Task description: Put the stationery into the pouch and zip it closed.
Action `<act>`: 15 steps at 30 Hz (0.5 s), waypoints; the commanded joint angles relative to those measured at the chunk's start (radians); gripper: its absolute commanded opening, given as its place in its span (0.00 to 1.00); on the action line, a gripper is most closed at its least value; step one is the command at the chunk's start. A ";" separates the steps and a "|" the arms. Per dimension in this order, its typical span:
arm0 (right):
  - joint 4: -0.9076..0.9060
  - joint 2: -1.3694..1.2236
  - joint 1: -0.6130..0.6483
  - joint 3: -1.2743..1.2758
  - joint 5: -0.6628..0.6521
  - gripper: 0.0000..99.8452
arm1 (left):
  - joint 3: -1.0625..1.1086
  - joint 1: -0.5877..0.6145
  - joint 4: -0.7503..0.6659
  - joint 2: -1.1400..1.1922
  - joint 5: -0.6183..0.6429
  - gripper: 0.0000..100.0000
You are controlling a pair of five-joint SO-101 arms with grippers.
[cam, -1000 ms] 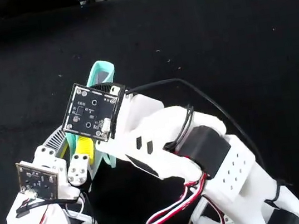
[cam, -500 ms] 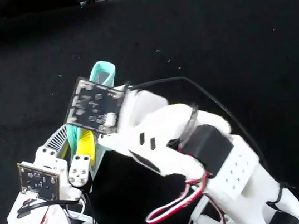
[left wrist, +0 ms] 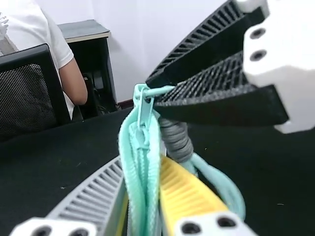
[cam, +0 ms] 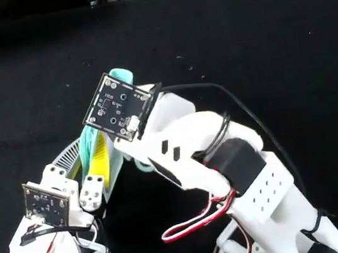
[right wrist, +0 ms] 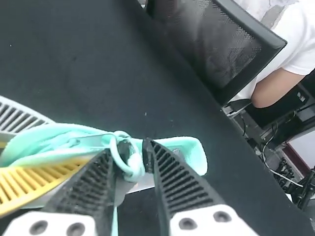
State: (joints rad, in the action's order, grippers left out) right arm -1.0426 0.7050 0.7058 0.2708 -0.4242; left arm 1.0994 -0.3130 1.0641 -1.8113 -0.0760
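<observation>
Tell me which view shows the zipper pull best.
The left wrist view: the zipper pull stands unobstructed above the pouch, its top pinched by the right gripper. The right wrist view shows its teal loop between the fingers. In the high view the right arm's camera board covers it.
</observation>
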 commanded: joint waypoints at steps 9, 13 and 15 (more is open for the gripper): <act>0.098 0.028 -0.069 -0.008 0.060 0.01 | 0.022 -0.001 0.028 -0.006 -0.002 0.03; 0.129 0.027 -0.132 -0.007 0.061 0.01 | 0.022 -0.001 0.028 -0.006 -0.002 0.03; 0.135 0.027 -0.158 -0.007 0.061 0.01 | 0.022 -0.004 0.028 -0.006 -0.002 0.03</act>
State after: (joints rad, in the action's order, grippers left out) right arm -0.9597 0.7035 0.6398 0.2723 -0.3798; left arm 1.1055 -0.3099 1.0625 -1.8113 -0.0760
